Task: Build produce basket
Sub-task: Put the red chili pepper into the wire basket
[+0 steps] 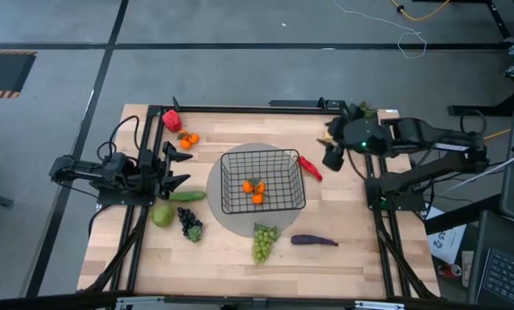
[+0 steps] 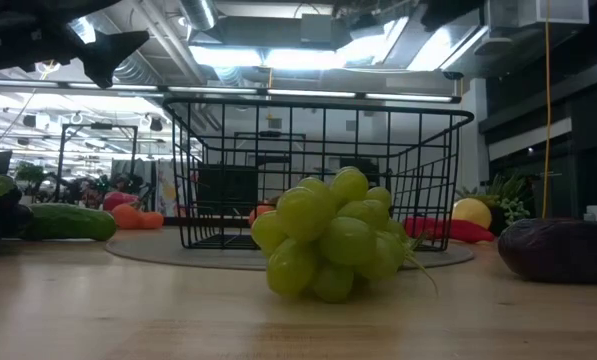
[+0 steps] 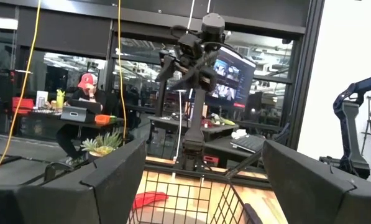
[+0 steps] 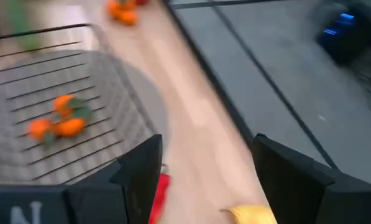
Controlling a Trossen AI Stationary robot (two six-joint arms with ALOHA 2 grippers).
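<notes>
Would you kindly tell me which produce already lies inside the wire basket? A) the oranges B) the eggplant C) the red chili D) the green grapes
A: the high view shows only the oranges inside the basket, with all other produce lying outside it.

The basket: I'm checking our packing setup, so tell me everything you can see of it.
The basket is a black wire-mesh rectangle with open grid sides and a thicker top rim, standing upright on a round grey mat at the table's middle. Only a cluster of oranges lies inside. Red chili lies just beside one side, green grapes just outside another. Neither gripper touches it.
</notes>
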